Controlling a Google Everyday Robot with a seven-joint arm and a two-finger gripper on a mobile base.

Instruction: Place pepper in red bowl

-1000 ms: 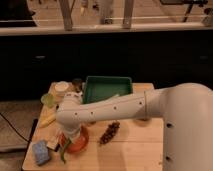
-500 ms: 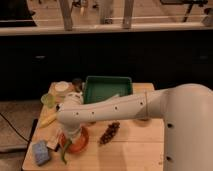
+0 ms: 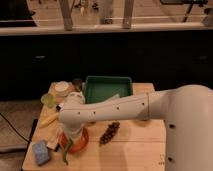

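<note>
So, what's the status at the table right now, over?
Gripper low over the red bowl, table's front-left corner. Pepper at the bowl's left rim, tip past the edge, not settled inside. Blue sponge close by on the left, not blocking.

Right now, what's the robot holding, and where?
Probably the pepper, by its top end, under the gripper above the red bowl; the hold is hidden.

- A wooden table (image 3: pixel 135 152) bears everything listed here.
- A green rectangular tray (image 3: pixel 102 85) sits at the table's back, near the middle.
- A white round container (image 3: pixel 62 88) stands left of the tray.
- A pale green cup (image 3: pixel 48 100) sits in front of that container.
- A yellow elongated item (image 3: pixel 48 120) lies nearer the left edge.
- A blue sponge (image 3: pixel 41 152) rests at the front left corner.
- A dark brown cluster (image 3: pixel 109 133) lies mid-table.
</note>
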